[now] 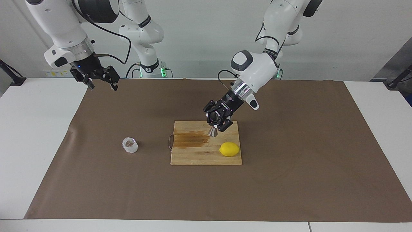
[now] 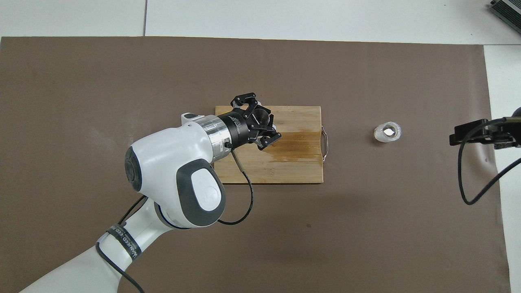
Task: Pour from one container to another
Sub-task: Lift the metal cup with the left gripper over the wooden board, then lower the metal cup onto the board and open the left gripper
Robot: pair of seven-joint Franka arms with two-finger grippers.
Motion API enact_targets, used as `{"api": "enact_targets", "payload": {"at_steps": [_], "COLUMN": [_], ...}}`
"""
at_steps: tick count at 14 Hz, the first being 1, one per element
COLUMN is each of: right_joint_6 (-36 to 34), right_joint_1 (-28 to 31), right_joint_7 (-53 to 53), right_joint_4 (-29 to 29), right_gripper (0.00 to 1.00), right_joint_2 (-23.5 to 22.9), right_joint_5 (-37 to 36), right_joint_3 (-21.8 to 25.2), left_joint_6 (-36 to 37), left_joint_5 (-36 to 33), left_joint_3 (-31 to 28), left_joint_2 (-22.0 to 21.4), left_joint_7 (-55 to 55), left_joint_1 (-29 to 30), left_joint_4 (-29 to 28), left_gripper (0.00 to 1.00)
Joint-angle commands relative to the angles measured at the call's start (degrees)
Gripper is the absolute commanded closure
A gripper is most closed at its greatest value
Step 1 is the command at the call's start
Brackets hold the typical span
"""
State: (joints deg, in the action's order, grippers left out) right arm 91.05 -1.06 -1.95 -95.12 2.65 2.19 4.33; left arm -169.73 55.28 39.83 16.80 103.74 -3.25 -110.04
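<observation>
White counter against a pale wall, spread with a brown mat. Wooden cutting board at centre, wet-stained, bearing a lemon. Left pincer, clamped on the steel jigger, hangs over the board. Glass cup stands on the mat toward the right arm's end. Right pincer, agape and empty, waits at the mat's edge.

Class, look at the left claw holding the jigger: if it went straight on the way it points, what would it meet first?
Probably the mat, just past the cutting board: the left claw slants down over it, the jigger leading, near the wet stain. Depth is uncertain.
</observation>
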Motion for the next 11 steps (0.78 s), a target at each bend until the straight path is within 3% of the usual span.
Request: {"api": "enact_targets", "payload": {"at_steps": [1,6,11], "right_joint_6": [-0.3,-0.3,-0.3], "right_joint_1": [0.4,0.4,0.4], "right_joint_7": [-0.7,-0.7,-0.7], "right_joint_4": [-0.2,-0.2,-0.2], "right_gripper": [0.0,0.0,0.0], "right_joint_2": [0.5,0.5,0.5], "right_joint_5": [-0.3,-0.2,-0.3], "right_joint_3": [-0.4,-0.4,-0.4], "left_joint_6": [-6.9,-14.6,-15.9], "left_joint_5": [0.1,-3.2,-4.0], "left_joint_3": [0.0,0.2,0.2], "left_joint_2": [5.2,12.0,13.5], "left_joint_7": [0.3,-0.1,-0.4], "left_joint_1": [-4.0,-8.3,-10.6], "left_joint_4": [3.4,4.8,4.7], "left_gripper": [1.0,1.0,1.0]}}
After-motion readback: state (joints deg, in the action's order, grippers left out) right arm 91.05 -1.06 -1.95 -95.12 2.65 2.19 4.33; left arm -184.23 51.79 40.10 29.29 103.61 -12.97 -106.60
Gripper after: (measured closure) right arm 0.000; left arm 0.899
